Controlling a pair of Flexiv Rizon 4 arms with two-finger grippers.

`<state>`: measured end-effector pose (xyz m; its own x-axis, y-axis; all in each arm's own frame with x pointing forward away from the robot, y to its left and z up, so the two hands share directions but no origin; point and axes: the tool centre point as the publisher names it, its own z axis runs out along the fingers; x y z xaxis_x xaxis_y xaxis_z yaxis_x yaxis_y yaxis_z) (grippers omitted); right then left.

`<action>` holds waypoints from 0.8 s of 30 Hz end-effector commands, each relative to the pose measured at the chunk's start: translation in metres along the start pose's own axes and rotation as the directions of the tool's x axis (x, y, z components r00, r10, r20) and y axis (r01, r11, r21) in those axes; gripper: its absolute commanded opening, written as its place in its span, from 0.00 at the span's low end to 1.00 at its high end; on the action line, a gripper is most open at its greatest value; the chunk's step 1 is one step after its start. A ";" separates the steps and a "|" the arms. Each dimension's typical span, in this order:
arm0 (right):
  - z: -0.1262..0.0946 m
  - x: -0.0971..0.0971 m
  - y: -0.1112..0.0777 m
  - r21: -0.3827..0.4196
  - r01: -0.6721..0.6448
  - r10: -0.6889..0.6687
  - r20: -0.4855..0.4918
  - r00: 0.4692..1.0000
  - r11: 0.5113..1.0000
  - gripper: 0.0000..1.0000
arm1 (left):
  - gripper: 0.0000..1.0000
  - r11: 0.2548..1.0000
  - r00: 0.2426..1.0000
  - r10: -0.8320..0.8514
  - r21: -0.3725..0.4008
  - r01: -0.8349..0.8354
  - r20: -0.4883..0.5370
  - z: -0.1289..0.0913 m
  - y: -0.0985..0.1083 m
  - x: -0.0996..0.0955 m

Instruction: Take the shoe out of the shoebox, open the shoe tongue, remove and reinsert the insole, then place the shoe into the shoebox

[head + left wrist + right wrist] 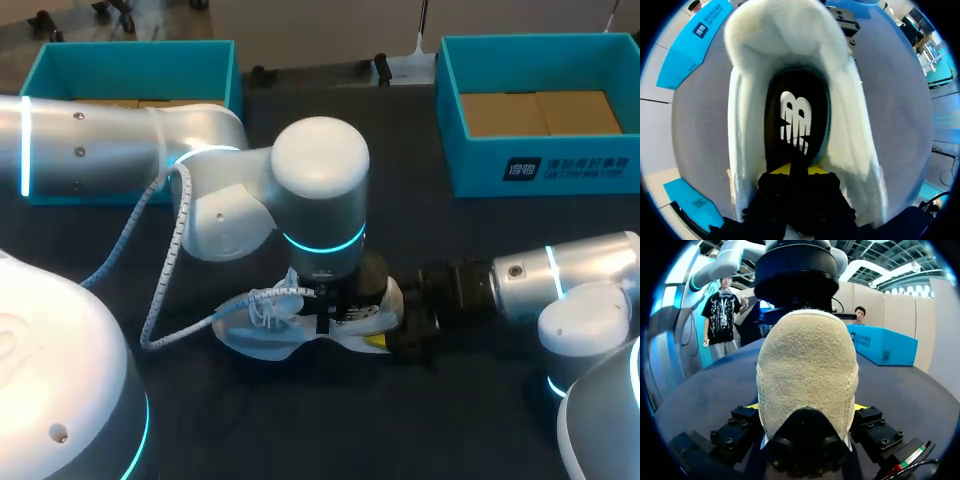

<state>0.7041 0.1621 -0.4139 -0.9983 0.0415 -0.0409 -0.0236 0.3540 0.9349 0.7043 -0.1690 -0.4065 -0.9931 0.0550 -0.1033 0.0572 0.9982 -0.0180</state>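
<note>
A white shoe [262, 338] lies on the dark table between my two arms, its laces loose. My left gripper [797, 171] points straight down into the shoe's opening [850, 125]. Its yellow tips are pinched together on the heel end of the black insole [795, 110], which carries a white logo. From the right, my right gripper [806, 407] holds the shoe's beige suede heel [807, 365], one finger pressed on each side. In the head view the right gripper [397, 322] sits at the shoe's heel, to the right of the left arm's wrist.
Two teal shoeboxes stand at the back of the table, one at the left [130, 60] behind my left arm and one at the right [540, 110] with brown cardboard inside. The left arm's cable [170, 260] hangs over the table near the shoe.
</note>
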 end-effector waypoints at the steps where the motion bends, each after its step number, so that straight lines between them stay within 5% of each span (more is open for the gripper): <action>1: 0.002 0.008 0.005 0.007 0.001 0.000 -0.001 1.000 1.000 0.00 | 0.04 1.000 1.000 -0.004 0.022 0.004 -0.009 0.002 0.004 -0.011; 14: 0.002 0.008 0.005 0.007 0.001 0.000 -0.001 1.000 1.000 0.00 | 0.00 0.962 0.992 -0.001 0.270 0.035 -0.124 -0.035 0.017 -0.003; 24: 0.002 0.008 0.005 0.007 0.001 0.000 -0.001 1.000 1.000 0.00 | 0.00 0.934 0.989 -0.003 0.353 0.056 -0.149 -0.051 0.023 -0.002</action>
<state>0.6980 0.1642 -0.4110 -0.9984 0.0388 -0.0407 -0.0243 0.3546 0.9347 0.7046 -0.1557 -0.3618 -0.9976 0.0505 0.0484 0.0344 0.9567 -0.2889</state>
